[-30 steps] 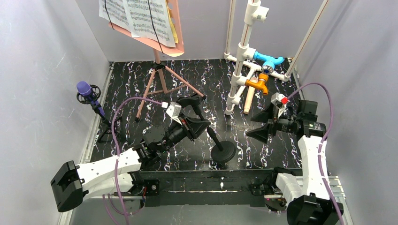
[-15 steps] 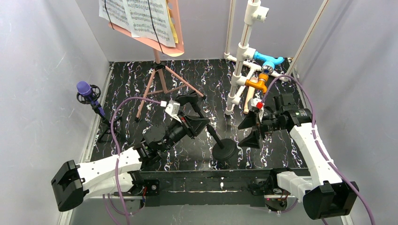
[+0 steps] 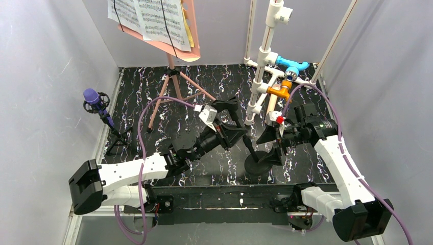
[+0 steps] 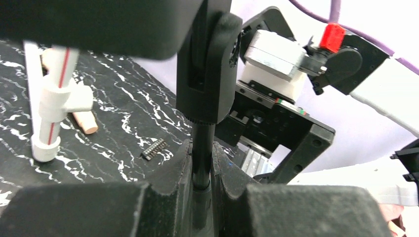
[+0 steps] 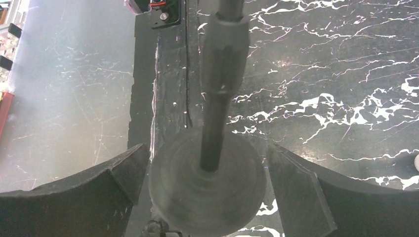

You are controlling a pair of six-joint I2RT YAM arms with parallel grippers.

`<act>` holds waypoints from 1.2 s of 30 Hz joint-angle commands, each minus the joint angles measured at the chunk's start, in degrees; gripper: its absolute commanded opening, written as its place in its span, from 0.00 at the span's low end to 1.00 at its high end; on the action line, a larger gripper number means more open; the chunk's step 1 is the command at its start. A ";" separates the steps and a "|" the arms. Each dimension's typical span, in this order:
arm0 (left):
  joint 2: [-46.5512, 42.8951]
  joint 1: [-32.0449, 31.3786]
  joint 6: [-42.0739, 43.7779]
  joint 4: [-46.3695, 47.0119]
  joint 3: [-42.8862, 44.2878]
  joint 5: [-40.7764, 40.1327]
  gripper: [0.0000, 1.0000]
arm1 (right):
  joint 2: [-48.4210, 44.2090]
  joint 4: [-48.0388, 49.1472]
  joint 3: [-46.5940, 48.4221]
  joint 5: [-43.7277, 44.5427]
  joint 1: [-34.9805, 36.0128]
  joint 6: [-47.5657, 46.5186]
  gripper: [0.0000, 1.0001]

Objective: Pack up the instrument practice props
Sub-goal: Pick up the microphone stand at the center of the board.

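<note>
Looking at the black round-base stand first: a flat dark disc is seen with a thin rod rising from its middle, and a thicker sleeve is fitted higher up the rod. It's held above the black marbled table, near the middle, just in front of the white pipe frame, and it's tilted so the rod leans toward the left arm. The disc isn't touching the table, tbh.

The left arm is stretched out diagonally from its base toward the centre. The rod is pinched between the closed fingers of the left gripper, with the stand's thick head sitting just above the pads in the wrist view.

The right arm is bent at the elbow and turned inward. The right gripper is spread wide, with one finger on each side of the disc and a small gap left on both sides.

Further back, the pink sheet-music holder with printed music pages is standing on its tripod legs. The purple microphone is parked at the left edge.
</note>
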 commanded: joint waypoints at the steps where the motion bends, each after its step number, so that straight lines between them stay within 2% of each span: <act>1: 0.27 -2.37 1.98 8.57 5.22 -1.19 0.00 | -1.53 3.09 0.36 -2.03 0.37 3.41 0.97; 9: 2.23 -4.69 4.10 12.59 5.93 -4.56 0.00 | -1.35 5.78 0.11 -4.75 0.37 7.41 0.88; 21: 4.36 -6.06 6.58 18.30 6.85 -7.69 0.00 | -1.46 9.48 -3.48 -8.00 0.59 12.18 0.65; 24: 4.36 -6.14 6.55 18.94 6.75 -7.91 0.00 | -1.39 9.69 -3.82 -8.40 0.70 12.31 0.54; 30: 3.94 -6.21 5.81 19.25 5.87 -8.31 0.00 | -1.54 10.20 -4.11 -10.60 0.81 12.22 0.10; 32: 3.26 -6.17 5.04 19.27 4.84 -8.97 0.00 | -1.71 10.16 -3.88 -11.02 0.81 12.46 0.01; 33: 1.64 -6.17 3.72 19.28 2.36 -10.46 0.14 | -2.02 9.95 -3.65 -12.01 0.64 12.81 0.01; 36: -0.59 -6.17 2.43 19.27 -0.63 -11.34 0.34 | -2.17 9.92 -3.35 -13.14 0.14 13.35 0.01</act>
